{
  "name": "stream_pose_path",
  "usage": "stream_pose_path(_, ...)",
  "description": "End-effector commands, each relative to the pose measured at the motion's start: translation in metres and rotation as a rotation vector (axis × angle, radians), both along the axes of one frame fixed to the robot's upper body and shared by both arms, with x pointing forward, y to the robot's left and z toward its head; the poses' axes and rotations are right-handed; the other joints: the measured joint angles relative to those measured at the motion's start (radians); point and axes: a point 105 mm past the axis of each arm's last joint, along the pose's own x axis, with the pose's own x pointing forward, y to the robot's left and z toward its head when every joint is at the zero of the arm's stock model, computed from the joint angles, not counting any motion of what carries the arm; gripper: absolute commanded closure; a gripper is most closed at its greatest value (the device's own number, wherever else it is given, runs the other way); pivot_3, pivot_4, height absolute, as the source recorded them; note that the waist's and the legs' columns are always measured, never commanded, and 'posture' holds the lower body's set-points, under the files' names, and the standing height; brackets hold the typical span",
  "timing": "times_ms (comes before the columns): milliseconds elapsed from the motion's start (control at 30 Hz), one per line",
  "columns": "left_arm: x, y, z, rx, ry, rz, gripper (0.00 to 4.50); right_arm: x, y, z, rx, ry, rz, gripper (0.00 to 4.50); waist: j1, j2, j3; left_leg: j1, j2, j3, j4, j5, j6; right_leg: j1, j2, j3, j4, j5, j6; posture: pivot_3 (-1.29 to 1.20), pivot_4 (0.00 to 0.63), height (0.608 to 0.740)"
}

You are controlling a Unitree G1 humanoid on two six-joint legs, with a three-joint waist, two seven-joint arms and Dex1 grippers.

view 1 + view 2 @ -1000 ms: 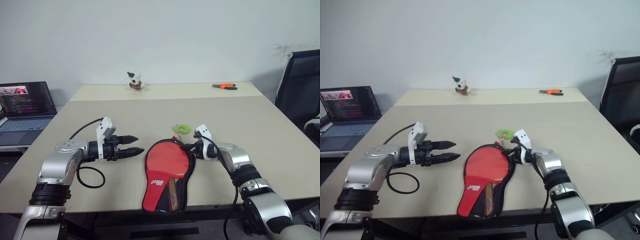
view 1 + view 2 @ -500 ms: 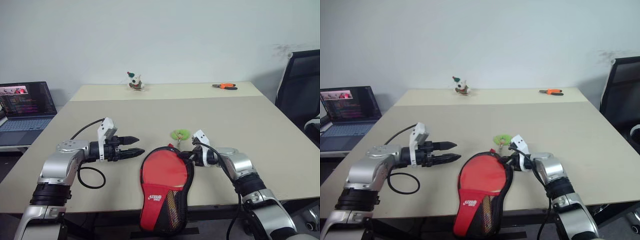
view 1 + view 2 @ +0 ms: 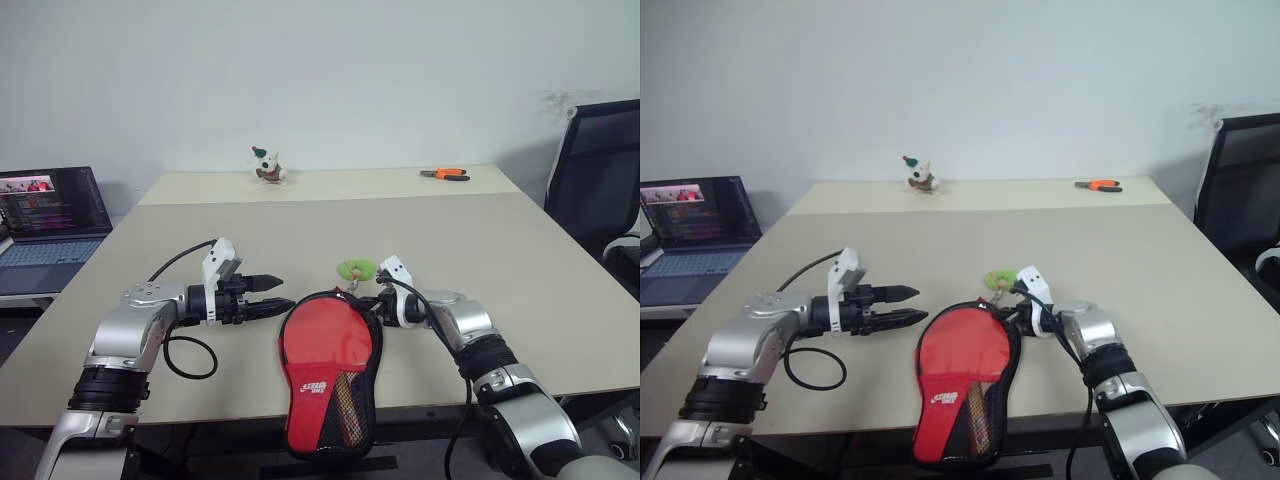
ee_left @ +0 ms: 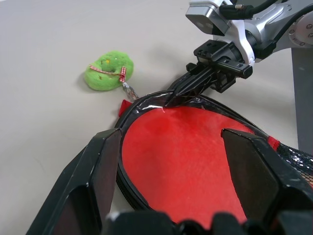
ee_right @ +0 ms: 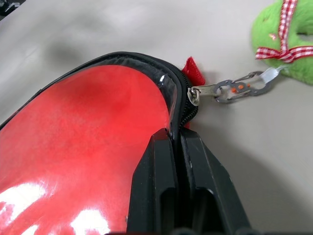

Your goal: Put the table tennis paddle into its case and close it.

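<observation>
right claw pinches the case rim beside the zipper pull

the case (image 3: 330,370) lies at the near edge of the table (image 3: 520,250), its round end far, its narrow end hanging toward the near edge, long axis running near to far. the paddle (image 4: 190,161) sits inside, red face showing. the right gripper (image 5: 177,147) is clamped shut on the case rim at the far right, just beside the metal pull (image 5: 230,89) and its green tag (image 3: 356,268). the left gripper (image 3: 272,297) hovers with fingers spread just left of the case, not touching it. the right arm is nearer the pull. open table lies far and to both sides; little room remains near.
</observation>
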Motion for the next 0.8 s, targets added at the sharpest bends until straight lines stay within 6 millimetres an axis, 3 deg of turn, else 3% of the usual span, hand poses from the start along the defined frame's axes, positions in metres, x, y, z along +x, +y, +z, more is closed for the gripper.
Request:
stream_pose_path(33, 0.002, -0.006, 0.009, 0.004, -0.042, -0.018, 0.95, 0.009, 0.002, 0.021, 0.023, -0.074, -0.017, 4.48, 0.000, 0.000, 0.000, 0.000, 0.000, 0.000, 0.000, 0.000, 0.000, 0.000, 0.000, 0.000, 0.000, 0.000, 0.000, 0.00, 0.150, 0.740)
stream_pose_path(167, 0.002, -0.010, 0.005, 0.007, -0.040, -0.025, 0.95, 0.010, 0.001, 0.018, 0.017, -0.062, -0.039, 4.48, 0.000, 0.000, 0.000, 0.000, 0.000, 0.000, 0.000, 0.000, 0.000, 0.000, 0.000, 0.000, 0.000, 0.000, 0.000, 0.00, 0.150, 0.740)
stream_pose_path(267, 0.003, -0.012, 0.004, 0.008, -0.039, -0.030, 0.95, 0.011, -0.001, 0.020, 0.026, -0.057, -0.051, 3.76, 0.000, 0.000, 0.000, 0.000, 0.000, 0.000, 0.000, 0.000, 0.000, 0.000, 0.000, 0.000, 0.000, 0.000, 0.000, 0.00, 0.150, 0.740)
stream_pose_path(533, 0.005, -0.016, 0.003, 0.007, -0.041, -0.039, 0.95, 0.002, -0.009, 0.033, 0.018, -0.065, -0.007, 1.19, 0.002, 0.000, 0.000, -0.002, -0.001, -0.001, -0.002, 0.000, 0.000, -0.001, -0.001, -0.001, -0.001, 0.000, 0.000, 0.00, 0.150, 0.740)
stream_pose_path(633, 0.009, -0.019, 0.001, 0.004, -0.046, -0.031, 0.95, -0.007, -0.020, 0.047, 0.025, -0.062, 0.030, 0.18, 0.005, 0.000, 0.000, -0.004, -0.002, -0.002, -0.002, 0.000, 0.000, -0.002, -0.001, -0.002, -0.002, 0.000, 0.000, 0.00, 0.150, 0.740)
stream_pose_path(800, 0.017, -0.030, -0.011, 0.009, -0.038, -0.032, 0.95, -0.004, -0.050, 0.075, 0.067, -0.085, -0.028, 0.18, 0.024, 0.000, 0.000, -0.004, -0.002, -0.002, -0.002, 0.000, 0.000, -0.001, -0.002, -0.002, -0.003, 0.000, 0.000, 0.00, 0.150, 0.740)
